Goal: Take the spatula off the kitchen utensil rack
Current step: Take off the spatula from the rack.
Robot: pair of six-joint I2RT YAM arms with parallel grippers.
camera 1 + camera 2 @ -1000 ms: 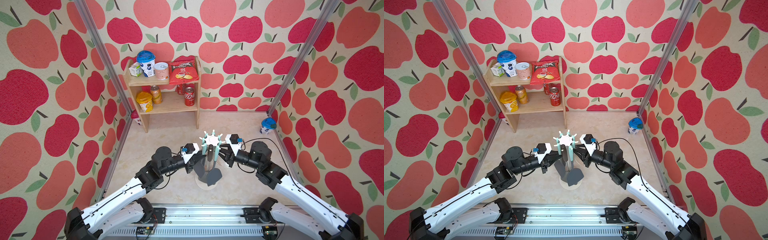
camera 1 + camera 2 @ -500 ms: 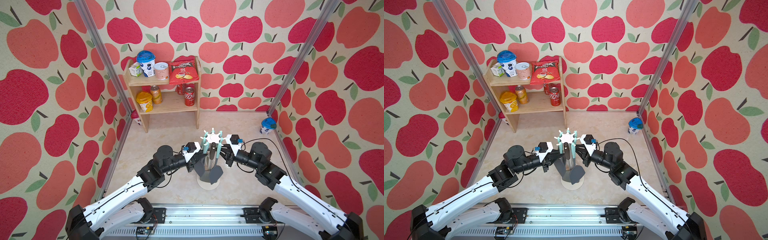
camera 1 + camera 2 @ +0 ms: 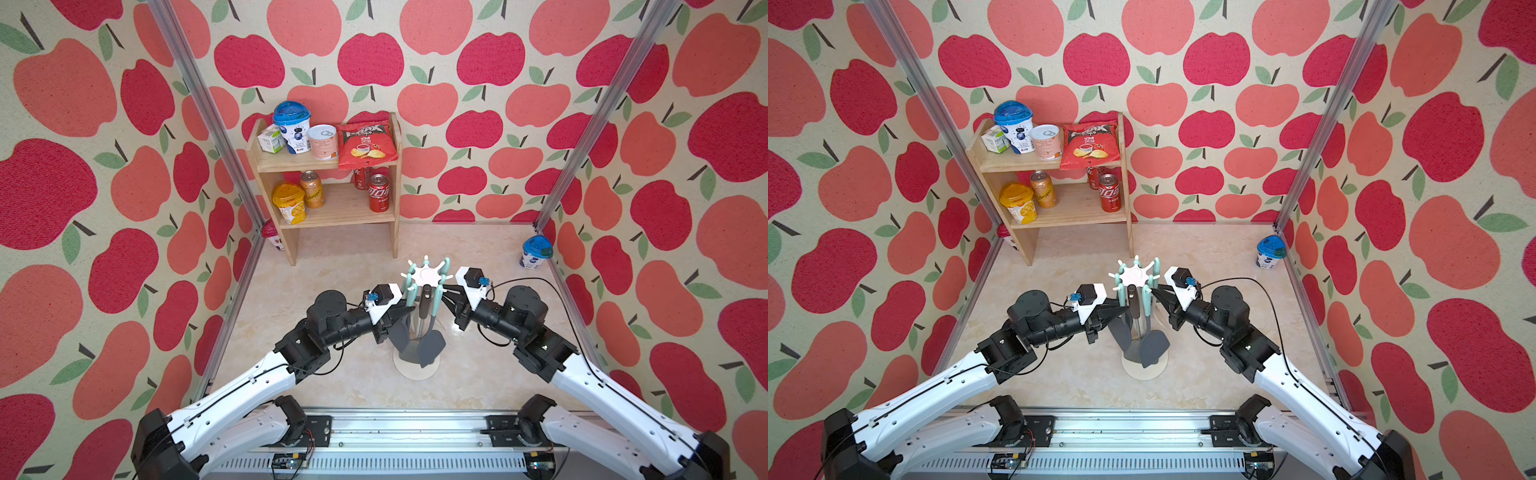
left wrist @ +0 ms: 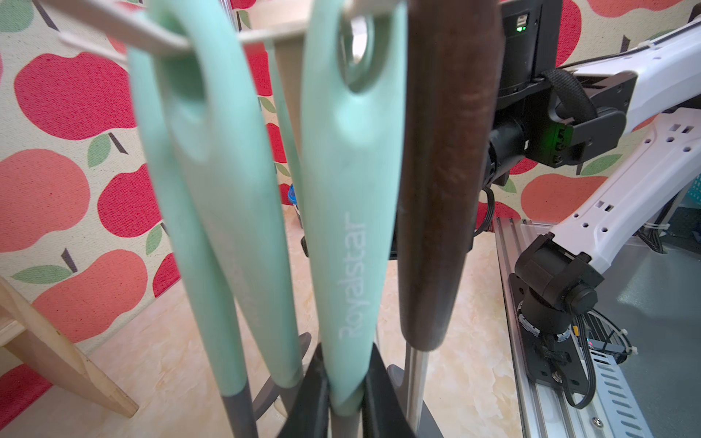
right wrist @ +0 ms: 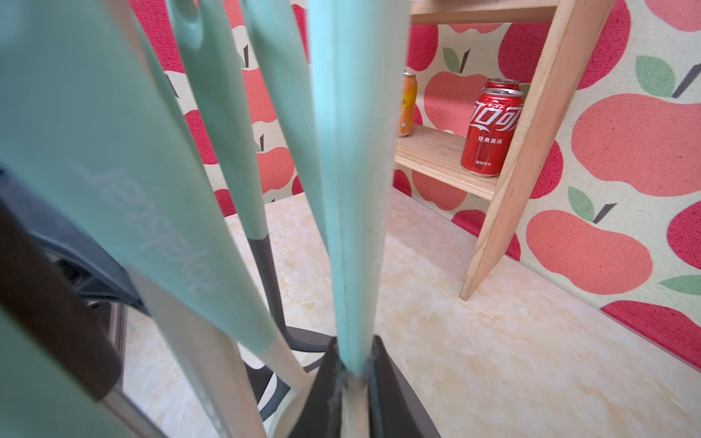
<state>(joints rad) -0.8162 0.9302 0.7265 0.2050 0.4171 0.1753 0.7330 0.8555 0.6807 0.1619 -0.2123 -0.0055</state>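
Apple-print walls (image 3: 83, 208) box in the pale surface (image 3: 365, 390), with a wooden shelf (image 3: 332, 208) at its far-left edge and open room around the central kitchen utensil rack (image 3: 426, 274), where the spatula (image 3: 432, 345) hangs, right pincer (image 3: 445, 294) pinching its handle, left pincer (image 3: 410, 308) pinching a neighbouring mint utensil (image 4: 352, 227).

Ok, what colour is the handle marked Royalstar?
Mint green; the handle shows best in the left wrist view.

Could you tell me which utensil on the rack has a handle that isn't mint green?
The dark brown-handled utensil on the rack, at its front; all others are mint.
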